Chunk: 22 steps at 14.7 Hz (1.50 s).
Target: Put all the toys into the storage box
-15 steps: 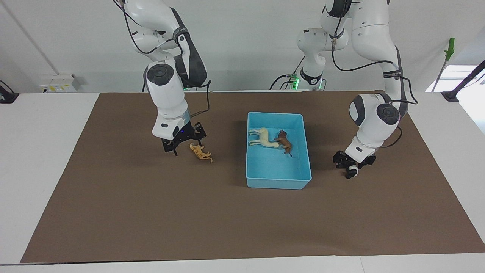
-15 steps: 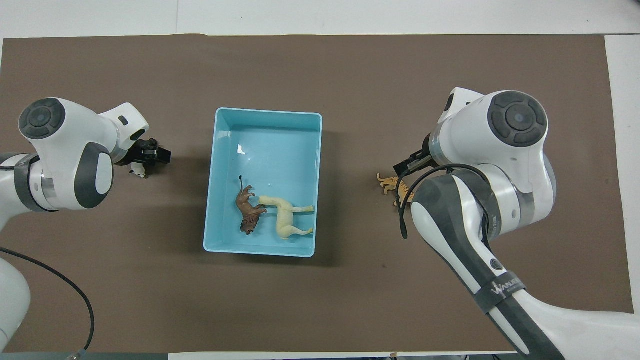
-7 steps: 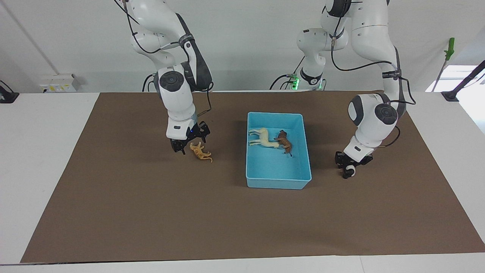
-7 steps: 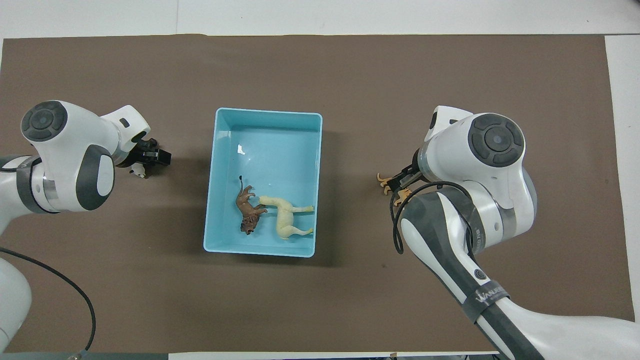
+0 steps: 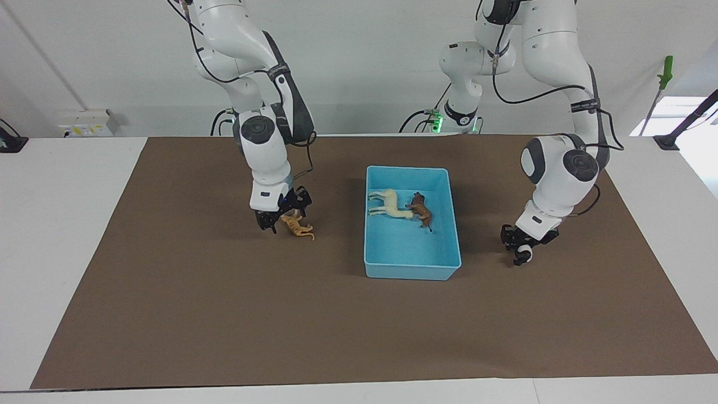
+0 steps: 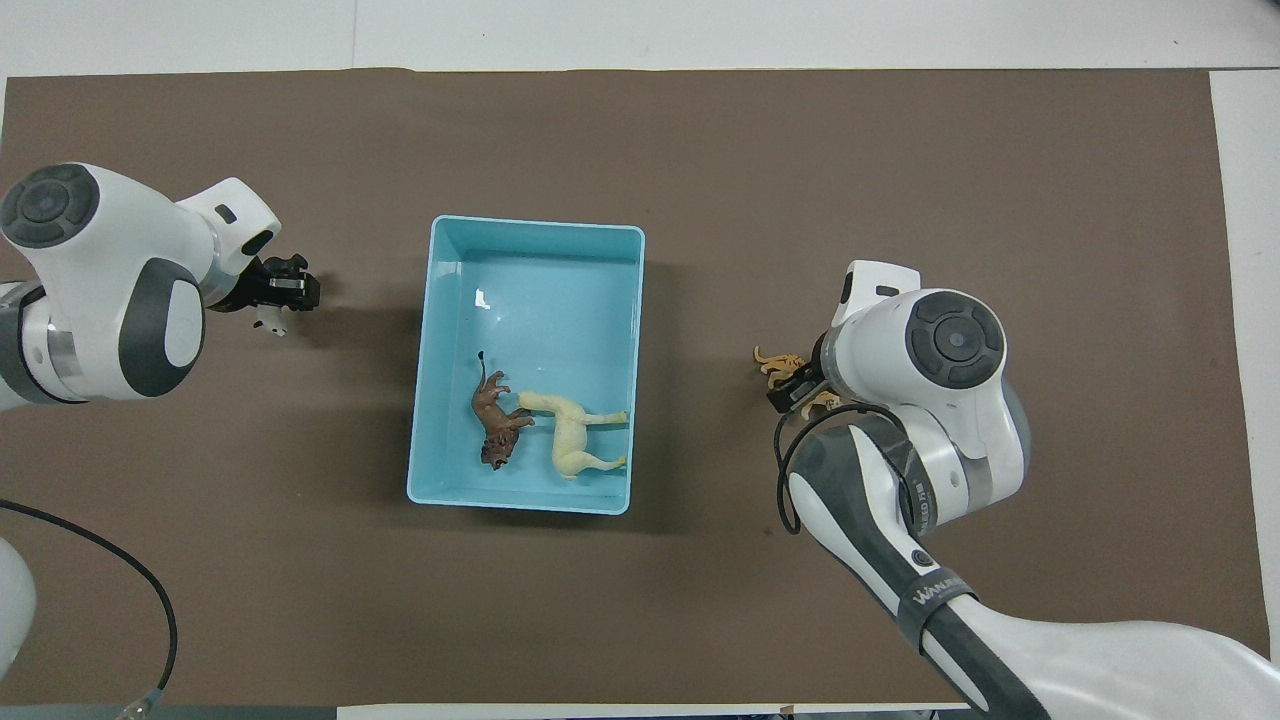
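Note:
The light blue storage box (image 5: 412, 273) stands mid-table and also shows in the overhead view (image 6: 520, 505). In it lie the cream-yellow horse (image 5: 390, 205) (image 6: 572, 440) and the brown lion (image 5: 420, 210) (image 6: 495, 425). The orange tiger (image 5: 298, 226) (image 6: 778, 362) lies on the mat toward the right arm's end. My right gripper (image 5: 283, 216) (image 6: 793, 388) is open, low over the tiger's end nearer the robots, one finger on each side. My left gripper (image 5: 520, 249) (image 6: 285, 297) is shut on the black-and-white panda (image 5: 523, 256) (image 6: 268, 320), low over the mat beside the box.
A brown mat (image 5: 224, 314) covers most of the white table (image 5: 61, 224). A green-handled tool (image 5: 664, 70) stands off the table near the left arm's end. A wall socket box (image 5: 87, 122) sits near the right arm's end.
My right gripper has come down and moved toward the tiger until it straddles it. My left gripper has shifted slightly with the panda in it, away from the box.

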### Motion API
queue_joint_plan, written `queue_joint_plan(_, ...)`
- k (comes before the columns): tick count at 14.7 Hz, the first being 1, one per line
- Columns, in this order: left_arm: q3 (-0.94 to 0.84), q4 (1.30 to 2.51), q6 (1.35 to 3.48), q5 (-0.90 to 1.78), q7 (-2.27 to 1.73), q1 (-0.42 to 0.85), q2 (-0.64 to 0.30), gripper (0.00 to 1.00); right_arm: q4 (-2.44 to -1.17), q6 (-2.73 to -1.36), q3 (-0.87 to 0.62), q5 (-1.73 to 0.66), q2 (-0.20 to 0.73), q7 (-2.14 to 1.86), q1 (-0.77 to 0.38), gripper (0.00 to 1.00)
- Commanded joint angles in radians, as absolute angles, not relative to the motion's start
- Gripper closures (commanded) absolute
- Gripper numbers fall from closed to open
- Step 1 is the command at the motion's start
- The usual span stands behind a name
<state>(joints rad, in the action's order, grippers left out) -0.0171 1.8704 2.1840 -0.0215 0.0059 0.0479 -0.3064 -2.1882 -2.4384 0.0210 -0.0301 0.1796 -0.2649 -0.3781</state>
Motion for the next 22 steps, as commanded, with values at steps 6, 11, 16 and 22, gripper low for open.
queue_joint_plan(6, -0.064, 1.698, 1.94, 0.043, -0.649, 0.349, -0.259, 0.94, -2.232, -2.5, 0.021, -0.032, 0.199, -0.236, -0.396, 0.06)
queue_joint_plan(11, -0.063, 1.798, 1.938, 0.044, -0.735, 0.459, -0.207, 0.0, -2.23, -2.513, 0.023, -0.032, 0.202, -0.207, -0.393, 0.74)
queue_joint_plan(16, -0.051, 1.763, 1.807, 0.038, -0.709, 0.341, -0.109, 0.0, -2.156, -2.433, 0.023, -0.031, 0.193, -0.192, -0.371, 1.0)
queue_joint_plan(22, -0.046, 1.758, 1.551, 0.032, -0.291, 0.102, 0.066, 0.0, -1.621, -1.992, -0.02, -0.043, 0.256, 0.343, -0.475, 1.0)
